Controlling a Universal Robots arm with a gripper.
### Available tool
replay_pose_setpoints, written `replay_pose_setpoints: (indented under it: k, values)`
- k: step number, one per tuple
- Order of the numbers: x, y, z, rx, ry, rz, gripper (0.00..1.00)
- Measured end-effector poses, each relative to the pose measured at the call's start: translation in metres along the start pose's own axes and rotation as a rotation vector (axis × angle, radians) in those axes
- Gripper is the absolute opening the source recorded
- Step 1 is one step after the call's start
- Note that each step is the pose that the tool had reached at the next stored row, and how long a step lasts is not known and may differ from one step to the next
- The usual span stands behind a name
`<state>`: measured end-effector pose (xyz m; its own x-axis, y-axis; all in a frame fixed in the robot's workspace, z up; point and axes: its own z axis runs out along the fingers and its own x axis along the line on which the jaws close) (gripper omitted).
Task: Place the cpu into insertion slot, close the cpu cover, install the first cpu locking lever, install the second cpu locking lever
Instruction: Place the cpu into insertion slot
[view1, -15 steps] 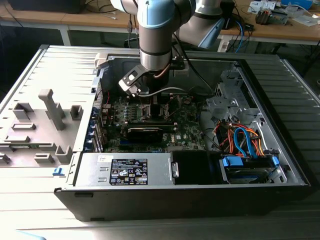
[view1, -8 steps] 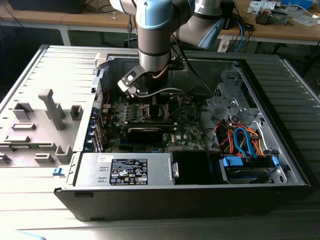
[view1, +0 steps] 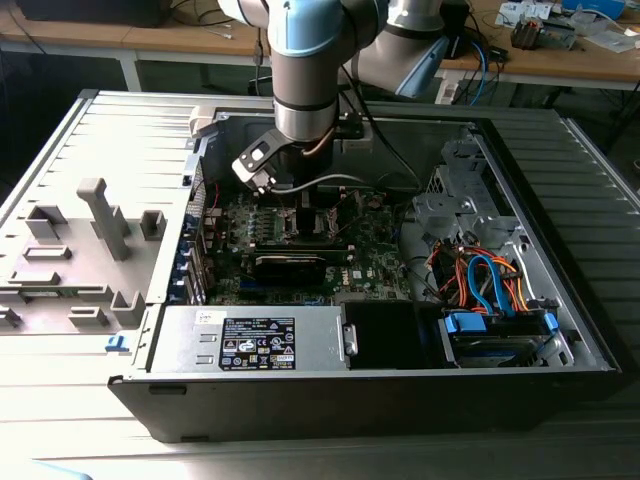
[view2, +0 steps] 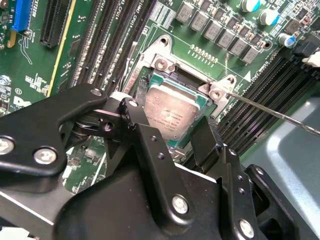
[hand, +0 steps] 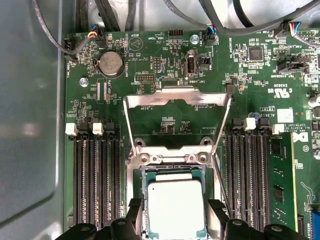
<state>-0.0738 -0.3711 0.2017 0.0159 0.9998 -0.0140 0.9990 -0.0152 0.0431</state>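
Cpu (hand: 176, 207), square with silver-grey top, seated flat inside the insertion slot (hand: 131, 197), thin green edge around it. Cpu cover (hand: 177, 96), thin silver frame with square window, swung open, standing up from the hinge at the slot's edge. Locking lever (view2: 270, 112), thin metal rod, angled out from a slot corner.

Grey tubular arm (view1: 303, 100), light-blue joint caps (view1: 300, 25); black pincer (view2: 170, 127), silver screws (view2: 45, 156).

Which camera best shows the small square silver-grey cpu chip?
The first wrist view: the small square silver-grey cpu faces the camera squarely, seated in its socket. The second wrist view shows it slanted, one corner behind the claw. The exterior view has the arm over it.
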Motion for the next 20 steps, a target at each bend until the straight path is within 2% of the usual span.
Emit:
replay_pose_setpoints:
  k: [10, 14, 15, 17, 18, 20]
  values:
    - [0.0023, -0.0001, 0.0003, 0.0, -0.0001, 0.0, 0.62]
    - [0.0021, -0.0004, -0.0076, -0.0008, 0.0, 0.0, 0.62]
    - [0.0021, -0.0004, -0.0123, -0.0009, 0.0, 0.0, 0.62]
    - [0.0024, -0.0003, -0.0146, -0.001, 0.0002, 0.0, 0.62]
    - [0.0024, -0.0003, -0.015, -0.001, 0.0003, 0.0, 0.61]
    - [0.0024, 0.0013, -0.0151, 0.001, 0.0001, -0.002, 0.48]
